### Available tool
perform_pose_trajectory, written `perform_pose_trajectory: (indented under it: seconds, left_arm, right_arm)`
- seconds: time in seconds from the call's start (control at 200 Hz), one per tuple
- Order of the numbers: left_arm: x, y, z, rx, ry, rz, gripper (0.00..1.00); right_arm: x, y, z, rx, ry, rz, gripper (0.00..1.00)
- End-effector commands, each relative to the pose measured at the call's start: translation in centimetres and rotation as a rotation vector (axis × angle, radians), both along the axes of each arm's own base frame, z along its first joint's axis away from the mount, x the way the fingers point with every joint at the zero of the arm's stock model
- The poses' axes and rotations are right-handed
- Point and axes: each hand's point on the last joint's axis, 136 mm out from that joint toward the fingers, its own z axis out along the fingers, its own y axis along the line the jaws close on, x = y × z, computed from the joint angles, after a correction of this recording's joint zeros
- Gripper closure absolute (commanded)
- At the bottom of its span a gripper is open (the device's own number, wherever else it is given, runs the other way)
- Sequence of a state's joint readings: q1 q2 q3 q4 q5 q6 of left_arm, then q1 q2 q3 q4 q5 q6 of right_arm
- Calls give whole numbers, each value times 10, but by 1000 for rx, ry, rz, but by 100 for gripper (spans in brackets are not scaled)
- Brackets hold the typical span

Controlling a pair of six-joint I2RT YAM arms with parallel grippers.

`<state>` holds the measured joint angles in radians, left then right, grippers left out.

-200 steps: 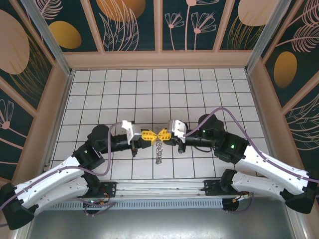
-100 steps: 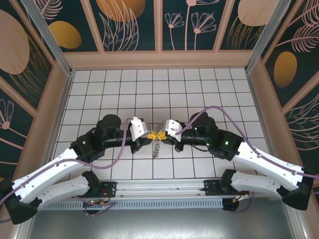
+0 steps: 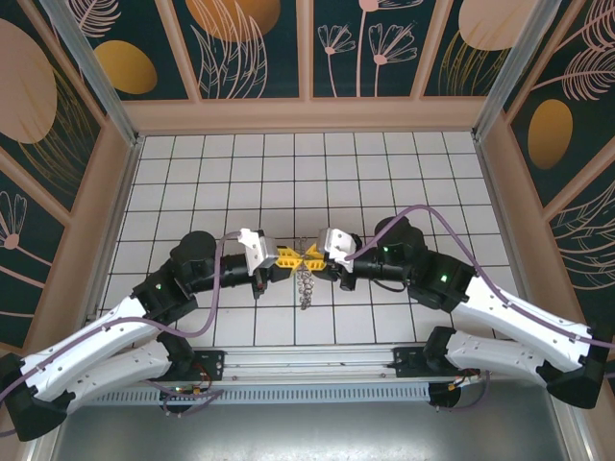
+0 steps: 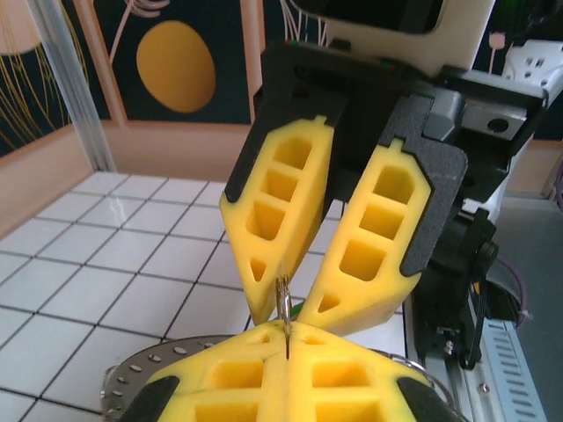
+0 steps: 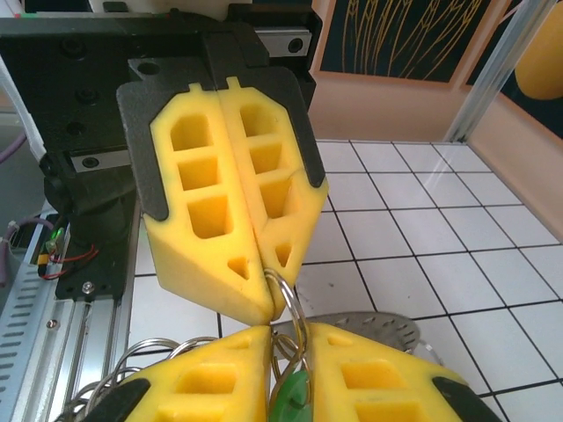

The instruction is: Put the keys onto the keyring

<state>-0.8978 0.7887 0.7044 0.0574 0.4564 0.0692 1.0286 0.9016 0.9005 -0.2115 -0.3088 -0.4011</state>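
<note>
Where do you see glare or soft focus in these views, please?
Left wrist view: pale glare on the tiles. Right wrist view: the wire ring is crisp, the keys' green head soft at the frame edge. Top external view: evenly lit, sharp.

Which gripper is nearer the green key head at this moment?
Right. The green key head sits between the slightly parted fingers of the right gripper. The left gripper is just beyond it, tip to tip, shut on the thin metal loop.
</note>
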Motion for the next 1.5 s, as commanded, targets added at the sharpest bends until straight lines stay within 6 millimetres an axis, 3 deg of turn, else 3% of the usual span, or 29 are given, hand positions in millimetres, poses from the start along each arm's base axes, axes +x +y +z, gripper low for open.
perform_pose_trajectory:
  seconds: [0.0,0.265,0.395,0.581,0.641,0.886,1.026,1.116,1.226,1.346,1.496]
  left_arm:
    - [-12,-1,37,-143,-69,-61,100]
    - [-20,2,45,-250,-83,-94,100]
    - [-20,2,40,-278,-70,-93,100]
    - [-3,-7,6,-67,-4,-34,100]
    - [3,-7,-4,25,4,-9,88]
    - [11,-3,-17,203,16,22,83]
    - [13,-4,-23,218,21,29,89]
    - [13,-4,-26,214,22,32,100]
    - [12,-4,-17,145,9,33,100]
    - [5,1,10,-17,-31,35,100]
    - [-8,14,48,-241,-97,17,100]
  right_arm:
    - [-2,-1,0,22,11,0,82]
    - [-7,1,5,61,5,28,89]
    - [-7,1,8,73,-4,31,100]
    - [-2,-7,15,85,-40,-12,100]
    - [1,-8,12,57,-40,-29,100]
    - [6,2,-2,-26,-15,-42,100]
    - [3,4,4,-29,-26,-32,100]
    - [0,5,9,-24,-30,-23,100]
    - [-1,2,13,-6,-32,-25,100]
    - [-1,0,11,13,-21,-37,100]
    - [-11,2,16,84,14,8,87]
